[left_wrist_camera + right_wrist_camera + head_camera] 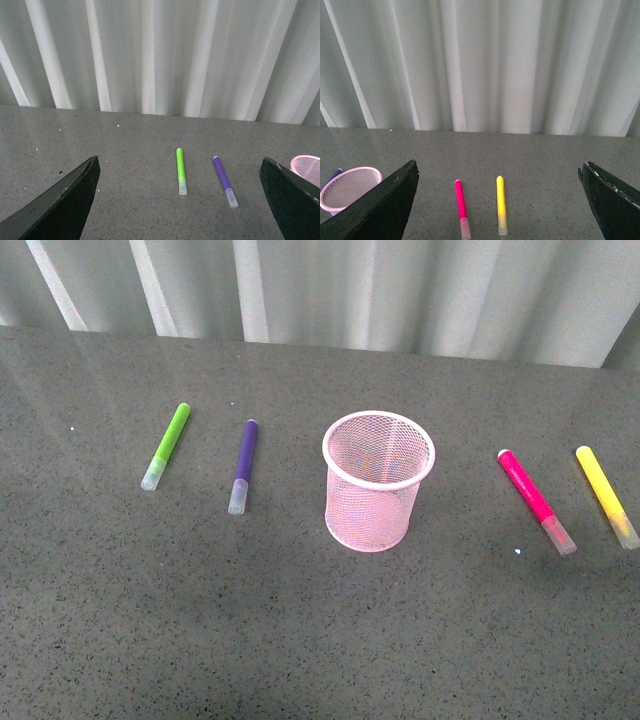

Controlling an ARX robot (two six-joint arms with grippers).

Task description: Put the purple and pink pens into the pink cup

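- Pale pleated curtain [400, 290] behind the far edge of the work surface, across the full width of the front view.
- Grey speckled table [300, 640] in front of the curtain, carrying every item listed below.
- Left gripper [179, 161], raised above the table's left part. Dark fingers [65, 200] spread wide apart at opposite edges of the left wrist view, holding nothing.
- Right gripper [499, 164], raised above the table's right part. Dark fingers [380, 205] likewise spread wide apart, holding nothing.
- Pink cup [370, 510] of wire mesh, upright near the table's centre, mouth up. Also partly visible at the edge of both wrist views [307, 167] [347, 185].
- Purple pen [244, 462], flat on the table to the left of the cup and apart from it, clear cap at the near end. Outside the cup.
- Pink pen [530, 495], flat on the table to the right of the cup and apart from it, clear cap at the near end. Outside the cup.
- Green pen [168, 443], flat, left of the purple pen, roughly parallel to it, not touching.
- Yellow pen [603, 490], flat, right of the pink pen, roughly parallel to it, not touching.
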